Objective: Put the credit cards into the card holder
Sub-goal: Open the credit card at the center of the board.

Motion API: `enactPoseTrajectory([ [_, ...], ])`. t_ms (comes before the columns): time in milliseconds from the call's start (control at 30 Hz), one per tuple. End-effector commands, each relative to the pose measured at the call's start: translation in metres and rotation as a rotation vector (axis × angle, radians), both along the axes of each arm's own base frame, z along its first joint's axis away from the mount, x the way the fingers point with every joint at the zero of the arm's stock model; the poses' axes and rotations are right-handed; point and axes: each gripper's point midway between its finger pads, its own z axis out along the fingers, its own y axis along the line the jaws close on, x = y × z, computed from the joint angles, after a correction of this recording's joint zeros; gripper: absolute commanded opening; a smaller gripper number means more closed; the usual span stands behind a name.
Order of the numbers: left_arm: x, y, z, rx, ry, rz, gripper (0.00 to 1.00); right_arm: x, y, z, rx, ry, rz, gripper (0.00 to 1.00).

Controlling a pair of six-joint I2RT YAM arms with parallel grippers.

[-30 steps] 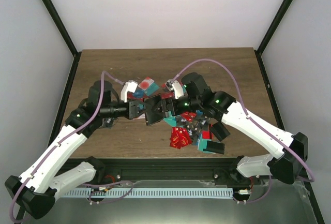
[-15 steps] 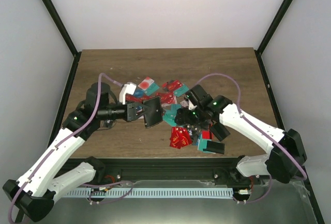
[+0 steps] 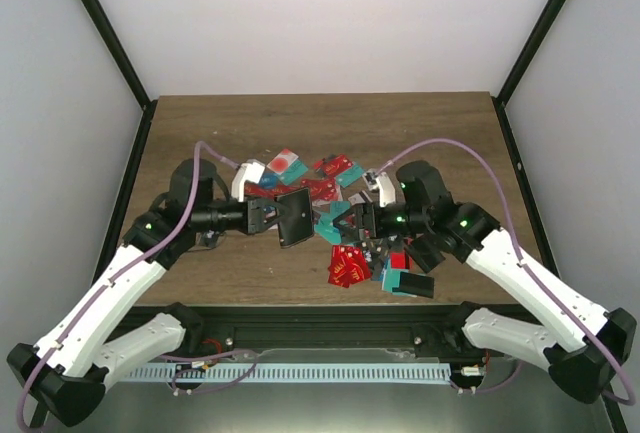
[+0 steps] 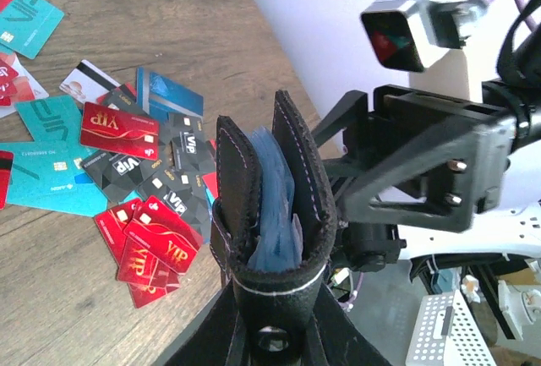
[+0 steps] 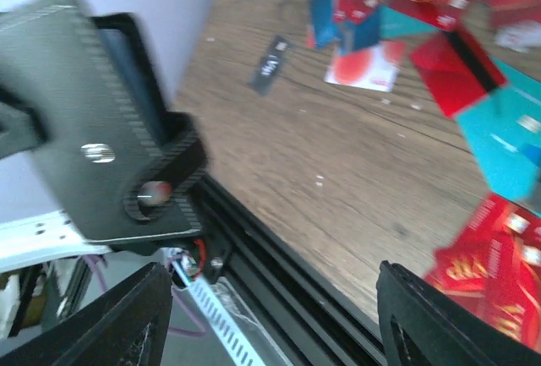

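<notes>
Nearest the front edge of the worktop [image 3: 240,263], red and teal credit cards [image 3: 349,265] lie in a loose heap. Just behind them, the left claw [image 3: 262,218] is clenched on the black card holder [image 3: 293,216]. The holder seems lifted clear of the wood, its leaves parted toward the right claw [image 3: 345,223], whose fingers stand apart around nothing. More cards lie scattered beyond both.

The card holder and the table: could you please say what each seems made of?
The card holder looks like matte black leather or an imitation, with pale stitching along its edges; its inner pockets seem clear bluish plastic. The table shows brown wood grain, matte; solid or laminate, I cannot tell.
</notes>
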Motion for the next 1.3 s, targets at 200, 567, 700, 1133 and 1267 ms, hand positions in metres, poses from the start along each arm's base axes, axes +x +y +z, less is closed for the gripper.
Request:
enactPoseTrajectory([
  [200,-0.003,0.0,-0.006,-0.01,0.02,0.005,0.04,-0.015,0.051,0.034,0.084,-0.076,0.163,0.63],
  [567,-0.004,-0.003,-0.008,-0.042,0.032,0.015,0.04,0.001,0.062,0.018,0.005,-0.052,0.138,0.43],
  [700,-0.001,-0.004,-0.01,-0.037,0.034,0.026,0.04,0.003,0.063,0.013,-0.024,-0.042,0.135,0.31],
  [1133,0.005,-0.007,-0.031,-0.008,0.072,0.044,0.04,-0.006,0.058,-0.011,-0.043,0.021,0.143,0.01],
  [1267,0.012,-0.007,-0.085,0.078,0.163,0.066,0.04,-0.014,0.059,-0.047,-0.057,0.129,0.147,0.01],
])
